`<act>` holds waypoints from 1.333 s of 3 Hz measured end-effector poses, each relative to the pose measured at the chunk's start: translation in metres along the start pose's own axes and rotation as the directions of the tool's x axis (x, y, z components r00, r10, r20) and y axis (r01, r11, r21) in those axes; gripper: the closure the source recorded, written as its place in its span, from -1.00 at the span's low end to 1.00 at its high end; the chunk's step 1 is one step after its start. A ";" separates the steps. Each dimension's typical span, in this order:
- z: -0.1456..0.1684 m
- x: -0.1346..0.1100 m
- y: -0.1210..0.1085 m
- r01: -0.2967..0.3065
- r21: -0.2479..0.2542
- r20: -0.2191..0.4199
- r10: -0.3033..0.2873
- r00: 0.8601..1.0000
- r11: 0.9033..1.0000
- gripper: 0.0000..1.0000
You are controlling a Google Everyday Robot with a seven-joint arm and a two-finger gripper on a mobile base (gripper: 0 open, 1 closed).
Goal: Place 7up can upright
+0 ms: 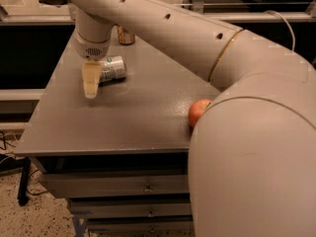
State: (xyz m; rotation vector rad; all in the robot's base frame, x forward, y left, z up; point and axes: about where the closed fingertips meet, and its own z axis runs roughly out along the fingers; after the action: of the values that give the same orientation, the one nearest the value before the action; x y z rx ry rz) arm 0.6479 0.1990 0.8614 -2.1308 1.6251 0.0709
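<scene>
The 7up can (113, 68) is silvery-white with faint green print. It lies on its side at the back left of the grey table (123, 117). My gripper (90, 87) hangs from the arm just to the left of the can, close beside its end and pointing down at the table top. I cannot tell whether it touches the can. The can is not lifted.
An orange-brown can (126, 36) stands upright at the table's back edge, behind the 7up can. A red apple (198, 112) lies at the right, partly hidden by my arm (207, 48). Drawers (118, 184) sit under the table top.
</scene>
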 end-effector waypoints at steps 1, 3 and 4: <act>0.014 0.010 0.004 0.018 -0.026 -0.053 -0.019 0.998 1.000 -1.00; 0.016 0.016 0.002 0.045 -0.028 -0.092 -0.047 0.995 0.999 -0.20; 0.016 0.016 0.002 0.045 -0.027 -0.092 -0.048 0.995 0.999 0.28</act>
State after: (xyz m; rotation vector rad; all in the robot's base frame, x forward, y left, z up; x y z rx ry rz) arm 0.6547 0.1907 0.8420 -2.2201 1.6333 -0.0232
